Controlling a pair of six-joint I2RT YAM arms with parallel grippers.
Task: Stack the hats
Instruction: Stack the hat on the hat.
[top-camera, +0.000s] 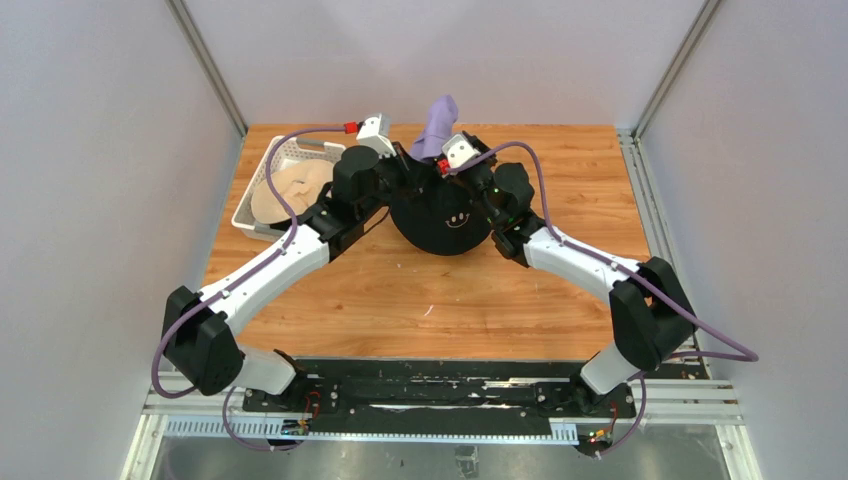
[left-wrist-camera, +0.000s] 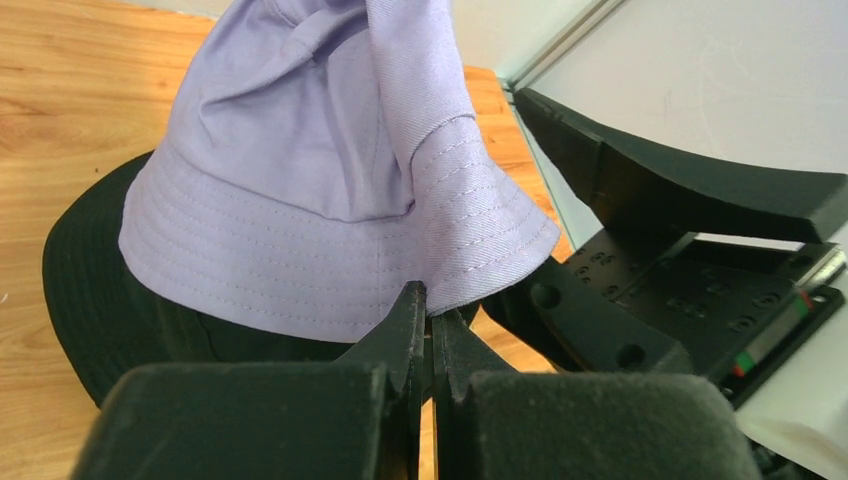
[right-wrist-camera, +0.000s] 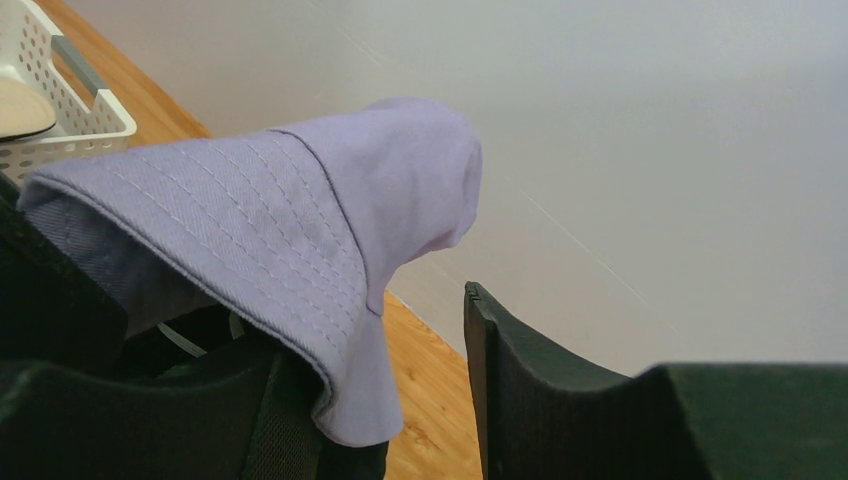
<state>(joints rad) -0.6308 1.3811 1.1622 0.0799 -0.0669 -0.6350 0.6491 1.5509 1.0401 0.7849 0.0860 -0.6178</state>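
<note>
My left gripper (left-wrist-camera: 428, 300) is pinched tight on the brim edge of the lavender hat (left-wrist-camera: 320, 200), with only a thin bite of cloth. My right gripper (right-wrist-camera: 400, 400) is about half open and closing, the opposite brim drooping over one finger; whether it touches the other I cannot tell. The hat hangs crumpled just above the black hat (top-camera: 450, 215) on the table (top-camera: 420, 300). If I let go now, the folded crown could land lopsided and slide off, or the brim could snag my open finger. The beige hat (top-camera: 290, 185) lies in the basket (top-camera: 300, 148) beyond.
</note>
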